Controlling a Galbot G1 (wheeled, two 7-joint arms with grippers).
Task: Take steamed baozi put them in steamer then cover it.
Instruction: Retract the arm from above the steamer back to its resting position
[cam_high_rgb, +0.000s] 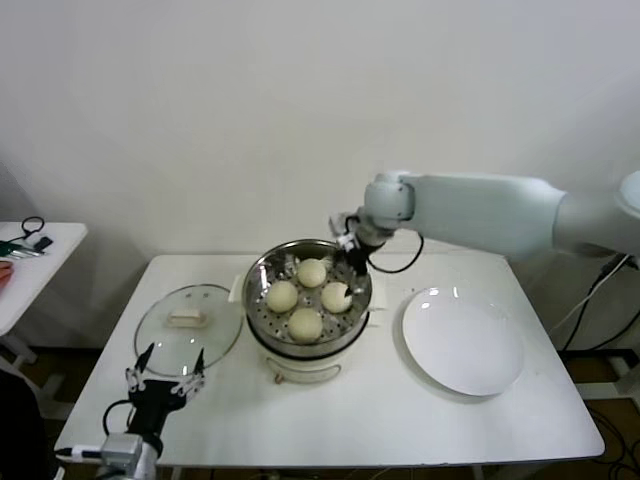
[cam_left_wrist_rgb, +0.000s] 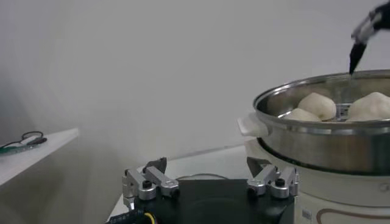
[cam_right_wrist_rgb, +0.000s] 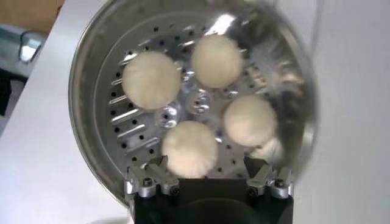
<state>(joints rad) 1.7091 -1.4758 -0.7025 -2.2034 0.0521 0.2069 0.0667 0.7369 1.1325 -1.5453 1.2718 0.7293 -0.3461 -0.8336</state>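
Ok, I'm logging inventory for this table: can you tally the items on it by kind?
Cream-white round dough buns: 4
Shiny stainless-steel steamer pot: 1
Clear glass lid with metal rim: 1
Flat white round plate: 1
Total: 7

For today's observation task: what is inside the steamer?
Four steamed baozi sit on the perforated tray inside the steamer. Whatever lies beneath the tray is hidden.
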